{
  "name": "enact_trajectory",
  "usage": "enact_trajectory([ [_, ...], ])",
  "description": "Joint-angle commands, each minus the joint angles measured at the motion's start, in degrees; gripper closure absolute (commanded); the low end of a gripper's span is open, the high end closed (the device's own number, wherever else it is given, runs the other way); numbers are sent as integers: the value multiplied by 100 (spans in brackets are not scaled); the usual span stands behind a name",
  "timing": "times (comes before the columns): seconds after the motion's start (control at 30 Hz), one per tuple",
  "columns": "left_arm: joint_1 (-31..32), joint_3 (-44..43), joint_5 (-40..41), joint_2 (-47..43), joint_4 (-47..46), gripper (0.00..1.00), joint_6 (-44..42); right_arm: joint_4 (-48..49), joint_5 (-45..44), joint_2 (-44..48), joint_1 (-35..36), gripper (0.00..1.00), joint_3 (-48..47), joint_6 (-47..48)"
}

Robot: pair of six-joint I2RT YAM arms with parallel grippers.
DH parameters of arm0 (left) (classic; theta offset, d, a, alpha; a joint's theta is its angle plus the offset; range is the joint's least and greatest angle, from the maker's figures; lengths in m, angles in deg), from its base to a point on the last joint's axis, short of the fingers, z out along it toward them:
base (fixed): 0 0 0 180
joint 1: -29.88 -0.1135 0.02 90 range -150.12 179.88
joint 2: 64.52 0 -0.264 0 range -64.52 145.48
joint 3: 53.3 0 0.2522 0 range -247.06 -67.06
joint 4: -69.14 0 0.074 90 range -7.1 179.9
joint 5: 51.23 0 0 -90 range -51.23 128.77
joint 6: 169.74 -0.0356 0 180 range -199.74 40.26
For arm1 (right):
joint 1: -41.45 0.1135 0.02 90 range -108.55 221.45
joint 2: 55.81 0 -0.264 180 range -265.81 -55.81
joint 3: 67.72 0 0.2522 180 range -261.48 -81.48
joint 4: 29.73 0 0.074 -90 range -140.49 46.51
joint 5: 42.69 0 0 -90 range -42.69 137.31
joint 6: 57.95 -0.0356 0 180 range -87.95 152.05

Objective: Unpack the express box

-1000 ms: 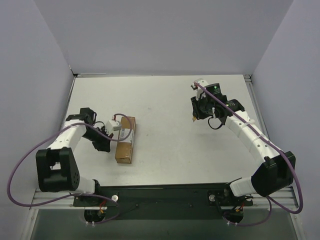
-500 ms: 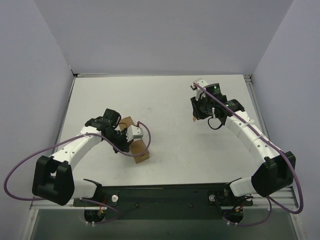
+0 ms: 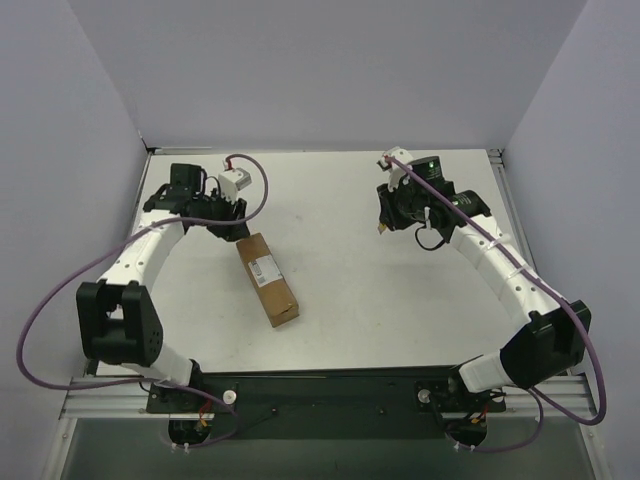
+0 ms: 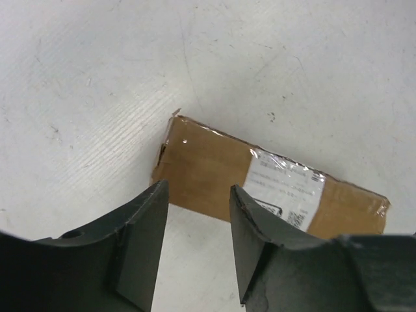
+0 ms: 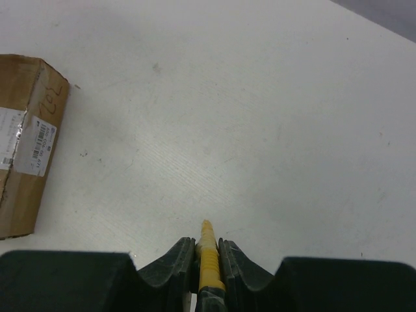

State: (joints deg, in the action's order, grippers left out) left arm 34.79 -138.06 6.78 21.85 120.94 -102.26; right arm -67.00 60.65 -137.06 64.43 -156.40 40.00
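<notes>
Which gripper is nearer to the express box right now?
Left. The left gripper hangs open just past the far end of the express box; the right gripper, shut on the yellow knife, sits far off to its right.

The white table (image 3: 350,290) has small dark specks and faint scratch marks on it. Plain pale purple walls (image 3: 320,70) stand around it on three sides. A thin yellow knife (image 5: 207,260) with little ridges points out over the table top.
</notes>
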Motion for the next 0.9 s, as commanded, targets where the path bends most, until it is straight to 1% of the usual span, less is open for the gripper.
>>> enact_trajectory([
  [0.0,-156,-352,-150,775,-552,44,565,-39,642,-197,40,100,-576,49],
  [0.13,-157,-528,-316,1206,-552,41,363,-75,467,-268,110,100,-647,-3],
  [0.2,-157,-660,-492,1356,-456,41,293,-66,415,-268,119,100,-621,-3],
  [0.33,-157,-713,-475,1707,-402,41,362,-49,397,-286,119,100,-568,-38],
  [0.43,-148,-643,-212,1918,-429,41,643,-31,476,-338,162,100,-568,-118],
  [0.5,-130,-591,-2,2006,-220,43,933,-31,476,-400,294,100,-638,-57],
  [0.63,-51,-310,376,1981,28,47,1232,56,292,-461,706,100,-867,732],
  [0.7,10,-221,526,1963,132,49,1513,223,301,-514,865,100,-980,866],
  [0.77,63,-142,413,1937,230,51,1829,548,187,-619,1120,100,-1016,823],
  [0.8,89,-81,404,1893,230,51,1900,653,-40,-672,1208,100,-1069,701],
  [0.83,107,85,465,1779,239,51,1979,907,-129,-707,1348,100,-1095,526],
  [0.87,142,174,500,1726,239,53,2128,1057,-174,-803,1419,100,-1095,158],
])
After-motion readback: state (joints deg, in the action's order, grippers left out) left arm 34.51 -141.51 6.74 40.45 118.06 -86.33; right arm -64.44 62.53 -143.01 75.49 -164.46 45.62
